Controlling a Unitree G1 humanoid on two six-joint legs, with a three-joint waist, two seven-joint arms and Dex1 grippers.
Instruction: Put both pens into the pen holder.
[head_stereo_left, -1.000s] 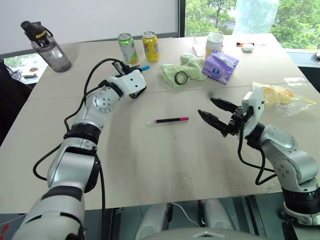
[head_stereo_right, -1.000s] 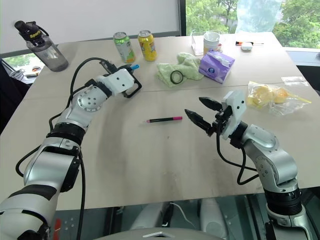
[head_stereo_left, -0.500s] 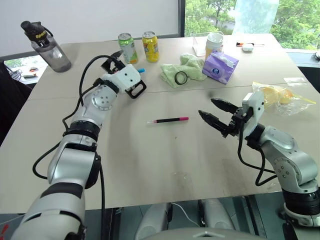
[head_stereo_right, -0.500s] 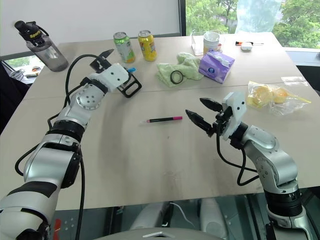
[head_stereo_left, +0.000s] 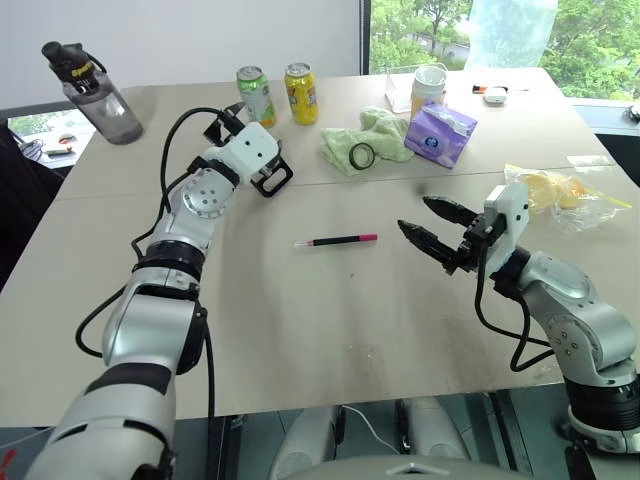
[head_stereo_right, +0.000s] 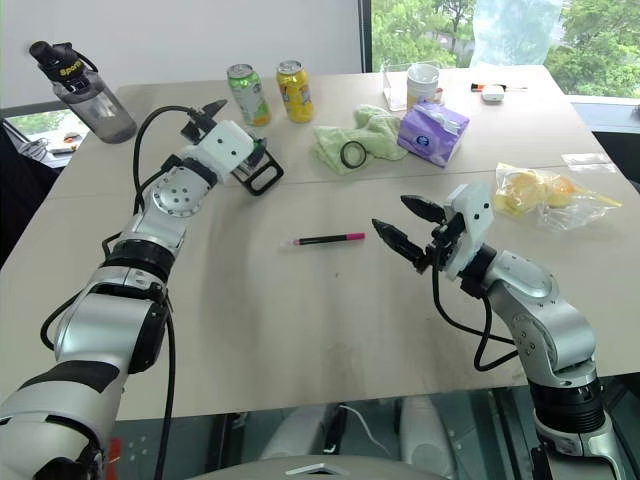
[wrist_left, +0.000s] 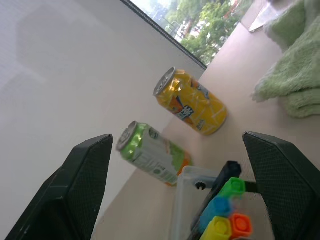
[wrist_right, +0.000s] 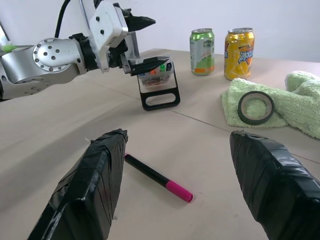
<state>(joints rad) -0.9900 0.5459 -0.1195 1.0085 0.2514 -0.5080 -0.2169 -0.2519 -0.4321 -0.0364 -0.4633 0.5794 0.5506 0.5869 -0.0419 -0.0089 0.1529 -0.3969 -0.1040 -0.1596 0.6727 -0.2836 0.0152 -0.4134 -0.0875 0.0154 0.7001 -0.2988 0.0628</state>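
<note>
Pink-tipped, the one pen (head_stereo_left: 338, 240) lies flat on the bare table (head_stereo_left: 300, 320), between the arms. The clear pen holder (wrist_right: 156, 80) stands just beside the left gripper (wrist_right: 142, 42), whose fingers are spread wide and empty. The right gripper (head_stereo_left: 432, 222) hovers near the pen, open, holding nothing.

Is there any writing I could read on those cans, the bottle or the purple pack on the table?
Only the bottle's can be read.
Green can: label print too blurred.
Yellow can: a logo in blue letters, too blurred to make out.
Water bottle: yellow lettering on the cap reads "Sports".
Purple tissue pack: print too small.
</note>
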